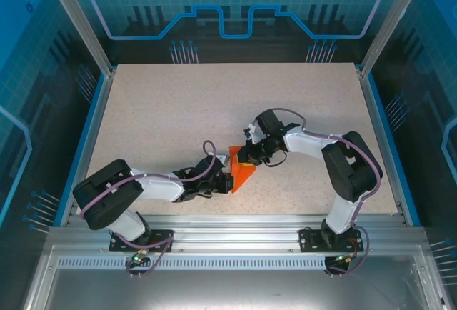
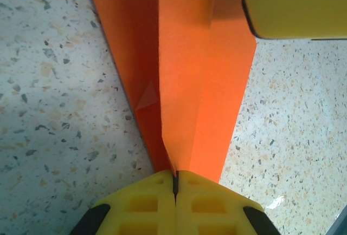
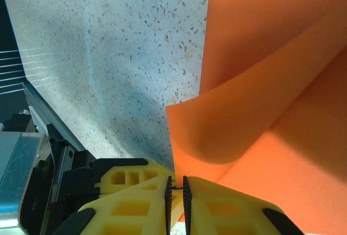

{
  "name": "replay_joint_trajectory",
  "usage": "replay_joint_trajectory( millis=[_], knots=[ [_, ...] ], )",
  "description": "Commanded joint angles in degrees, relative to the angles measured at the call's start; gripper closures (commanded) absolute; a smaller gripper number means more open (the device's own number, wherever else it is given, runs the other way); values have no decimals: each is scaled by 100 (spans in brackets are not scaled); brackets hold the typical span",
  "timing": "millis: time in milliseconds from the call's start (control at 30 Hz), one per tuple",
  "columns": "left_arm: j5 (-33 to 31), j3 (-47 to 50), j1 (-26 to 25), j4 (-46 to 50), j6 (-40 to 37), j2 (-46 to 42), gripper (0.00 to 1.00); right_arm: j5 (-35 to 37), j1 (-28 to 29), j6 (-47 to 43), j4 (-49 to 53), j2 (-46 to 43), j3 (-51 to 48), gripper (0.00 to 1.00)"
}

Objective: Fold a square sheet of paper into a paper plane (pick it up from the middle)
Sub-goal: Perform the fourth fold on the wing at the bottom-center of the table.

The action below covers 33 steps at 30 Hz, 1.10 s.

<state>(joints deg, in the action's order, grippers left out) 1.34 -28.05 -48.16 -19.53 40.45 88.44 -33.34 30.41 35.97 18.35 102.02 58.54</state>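
Note:
The square sheet of paper (image 1: 243, 173), bright orange, is creased into a narrow pointed shape like a paper plane and stands up off the table between both arms. My left gripper (image 1: 226, 181) is shut on its pointed end (image 2: 184, 83), pinching the centre crease between yellow fingers (image 2: 141, 205). My right gripper (image 1: 248, 157) is part open over the opposite, wider end, where a curled flap (image 3: 244, 121) runs down into the narrow slit between its jaws. The right gripper's finger (image 2: 295, 5) shows above the paper in the left wrist view, and the left gripper's fingers (image 3: 126, 177) show beside the right jaws.
The speckled table (image 1: 178, 110) stretches open behind and to the left of the arms. A metal rail (image 1: 235, 224) runs along its near edge, with blue side rims (image 1: 84, 138) and transparent walls around it.

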Motion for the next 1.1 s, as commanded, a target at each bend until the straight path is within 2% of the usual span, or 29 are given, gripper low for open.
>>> replay_joint_trajectory(
  millis=[0,167,367,500,700,1067],
  knots=[
    [-37,116,44,76,77,6,100,-205,118,42,-68,190,199,84],
    [-44,83,44,123,62,40,100,-355,201,33,-102,411,390,83],
    [-130,72,39,256,87,24,100,-208,188,84,-76,714,521,84],
    [-107,63,44,329,64,18,94,-101,176,51,-59,832,603,84],
    [-73,81,44,362,86,-130,80,-128,131,11,-42,936,641,84],
    [191,85,44,320,3,-257,87,-132,105,-61,20,950,637,84]
  ],
)
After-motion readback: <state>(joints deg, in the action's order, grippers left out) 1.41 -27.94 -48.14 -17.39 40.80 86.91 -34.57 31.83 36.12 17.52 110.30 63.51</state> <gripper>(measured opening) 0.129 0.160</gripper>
